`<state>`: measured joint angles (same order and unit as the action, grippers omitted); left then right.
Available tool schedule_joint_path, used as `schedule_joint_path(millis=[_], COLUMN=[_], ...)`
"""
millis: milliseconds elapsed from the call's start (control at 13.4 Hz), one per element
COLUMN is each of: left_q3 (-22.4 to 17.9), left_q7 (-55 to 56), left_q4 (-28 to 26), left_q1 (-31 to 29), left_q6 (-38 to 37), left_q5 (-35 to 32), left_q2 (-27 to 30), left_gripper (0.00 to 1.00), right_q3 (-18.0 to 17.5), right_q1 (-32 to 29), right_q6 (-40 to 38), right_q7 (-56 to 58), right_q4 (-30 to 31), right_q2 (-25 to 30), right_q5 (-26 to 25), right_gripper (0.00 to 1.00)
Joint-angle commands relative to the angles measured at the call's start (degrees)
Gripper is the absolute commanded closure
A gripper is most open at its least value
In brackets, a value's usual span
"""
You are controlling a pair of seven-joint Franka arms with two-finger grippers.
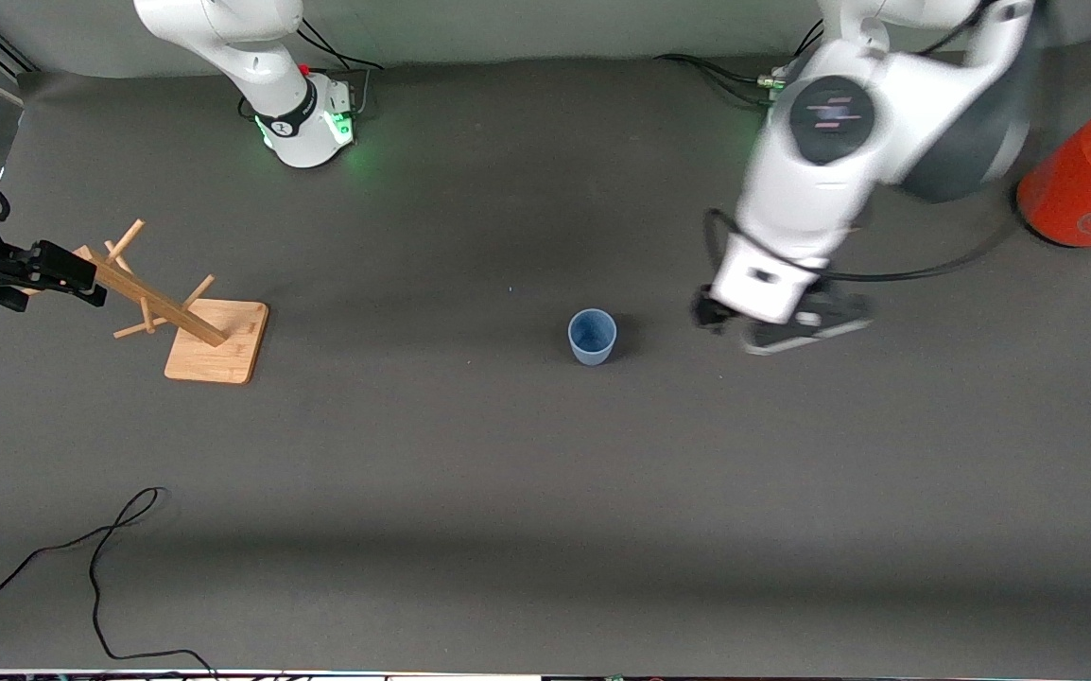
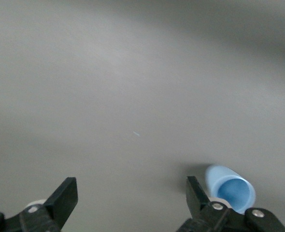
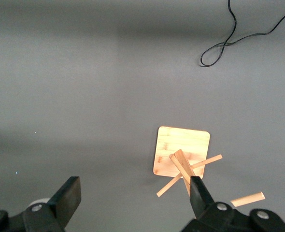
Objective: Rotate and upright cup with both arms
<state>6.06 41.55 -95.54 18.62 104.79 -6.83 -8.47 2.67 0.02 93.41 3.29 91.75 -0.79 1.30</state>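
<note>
Already standing upright, mouth up, on the bench (image 1: 470,530): light-blue cup (image 1: 592,337), axis vertical. Hovering just beside it toward the left arm's end, left end effector (image 1: 782,326), jaws spread, empty. Waiting over the wooden mug rack (image 1: 188,322), right end effector (image 1: 44,274), also open.

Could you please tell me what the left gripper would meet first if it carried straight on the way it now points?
Probably only the bare table. The left gripper is open and points down at the mat, with the upright cup just outside one finger, not between them. Depth is hard to judge.
</note>
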Motion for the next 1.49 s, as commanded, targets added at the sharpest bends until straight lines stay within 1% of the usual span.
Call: schedule_joint_path(millis=[0, 74, 223, 447, 521, 670, 744, 893, 1042, 1414], left_q3=[0.8, 0.8, 0.4, 0.4, 0.4, -0.2, -0.3, 0.0, 0.2, 0.3], left_q7=[-5.5, -8.6, -19.3, -24.8, -26.8, -29.1, -29.8, -30.5, -30.4, -30.4], left_q4=[-0.2, -0.1, 0.0, 0.6, 0.6, -0.4, -2.1, -3.5, -3.3, -2.5], left_q1=[-9.4, -12.1, -17.9, -23.3, -24.3, -24.8, -24.7, -23.9, -21.9, -21.3], left_q6=[-1.0, -1.1, -1.2, -1.3, -2.2, -4.7, -5.0, -5.9, -8.0, -8.2], left_q5=[0.9, 0.7, 0.9, 0.9, 1.4, 5.3, 5.7, 5.7, 5.3, 5.1], left_q2=[1.8, 2.1, 2.8, 3.3, 4.3, 8.2, 10.2, 13.4, 13.6, 12.8], left_gripper=[0.0, 0.0, 0.0, 0.0, 0.0, 0.0, 0.0, 0.0, 0.0, 0.0], right_q3=[-0.1, -0.1, -0.1, 0.0, -0.1, -0.1, -0.1, -0.1, -0.1, -0.1], right_q1=[-0.2, -0.2, -0.2, -0.2, -0.2, -0.2, -0.2, -0.2, -0.2, -0.2], right_q6=[-0.2, -0.2, -0.2, -0.2, -0.2, -0.2, -0.2, -0.2, -0.2, -0.2], right_q7=[0.8, 0.8, 0.8, 0.8, 0.8, 0.8, 0.8, 0.8, 0.8, 0.8], right_q4=[0.1, 0.1, 0.1, 0.1, 0.1, 0.1, 0.1, 0.1, 0.2, 0.2], right_q2=[0.6, 0.6, 0.6, 0.6, 0.6, 0.6, 0.6, 0.6, 0.6, 0.6], right_q5=[-0.7, -0.7, -0.7, -0.7, -0.7, -0.7, -0.7, -0.7, -0.7, -0.7], right_gripper=[0.0, 0.0, 0.0, 0.0, 0.0, 0.0, 0.0, 0.0, 0.0, 0.0])
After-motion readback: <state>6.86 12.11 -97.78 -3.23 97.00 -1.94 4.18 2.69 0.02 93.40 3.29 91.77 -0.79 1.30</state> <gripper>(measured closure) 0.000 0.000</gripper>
